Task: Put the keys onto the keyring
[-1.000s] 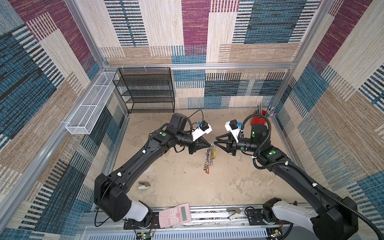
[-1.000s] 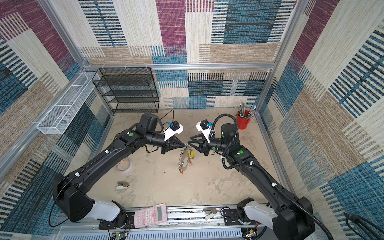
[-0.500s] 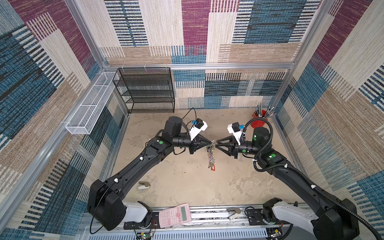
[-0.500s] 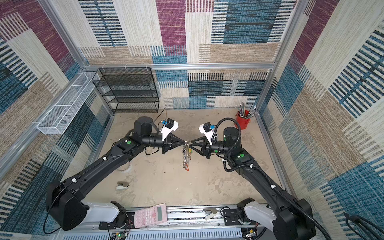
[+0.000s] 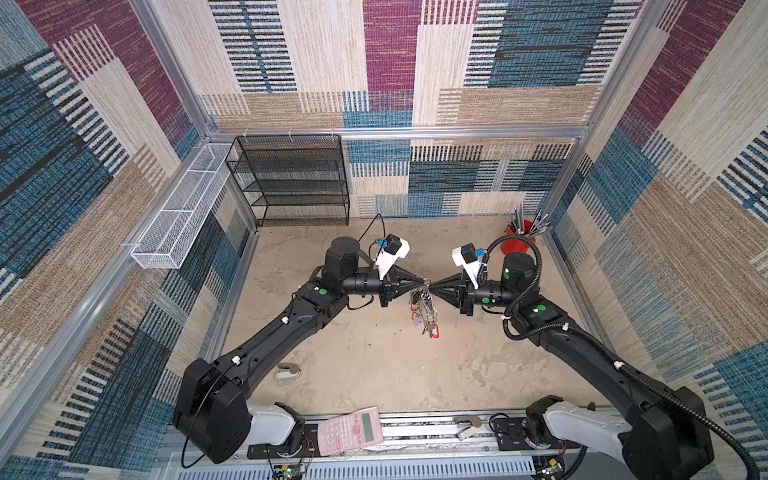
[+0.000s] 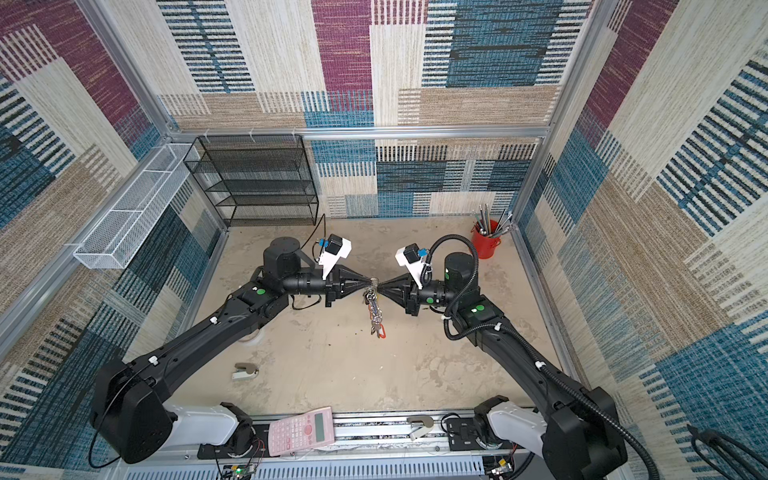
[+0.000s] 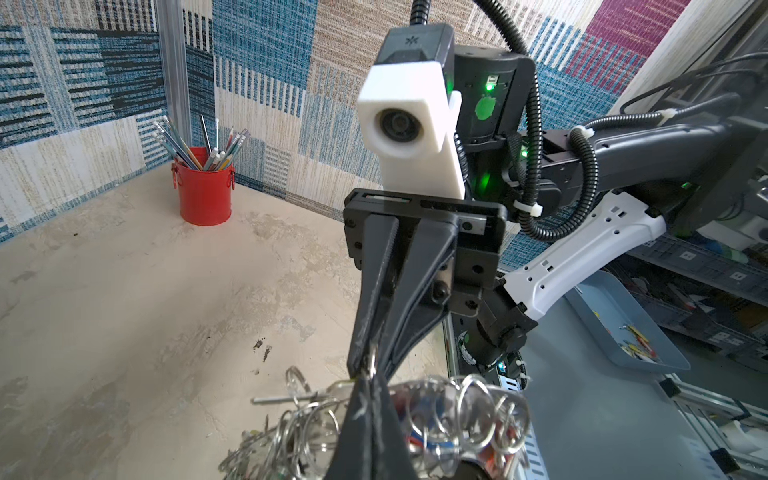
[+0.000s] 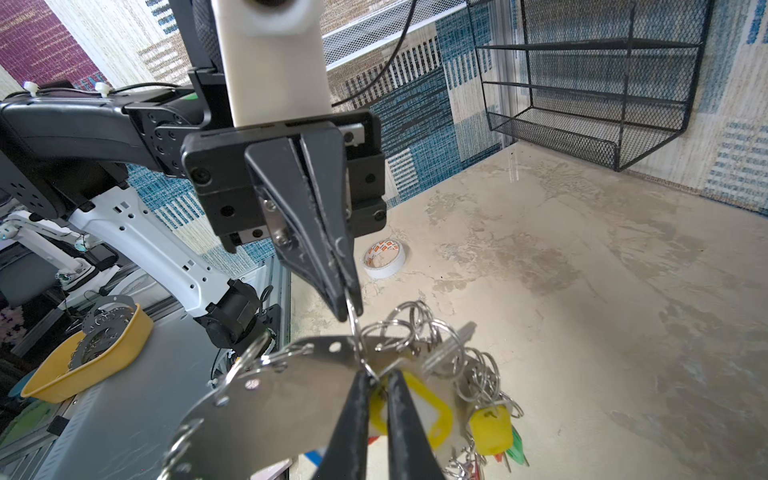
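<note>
At mid-frame in both top views, my left gripper [image 5: 422,285] and right gripper [image 5: 433,286] meet tip to tip. Both are pinched tight on 1 thin silver ring [image 8: 353,328]. Under them hangs the keyring [image 8: 282,399], a grey plate crowded with rings. The keys [image 8: 432,415], with their yellow tag, sit low centre in the right wrist view, just behind my right fingertips [image 8: 351,424]

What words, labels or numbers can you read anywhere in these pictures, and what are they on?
No text reads clearly.
Tape roll: orange print, too blurred to read.
Calculator: key labels too small to read.
Wrist camera: a small star-like logo, no words.
</note>
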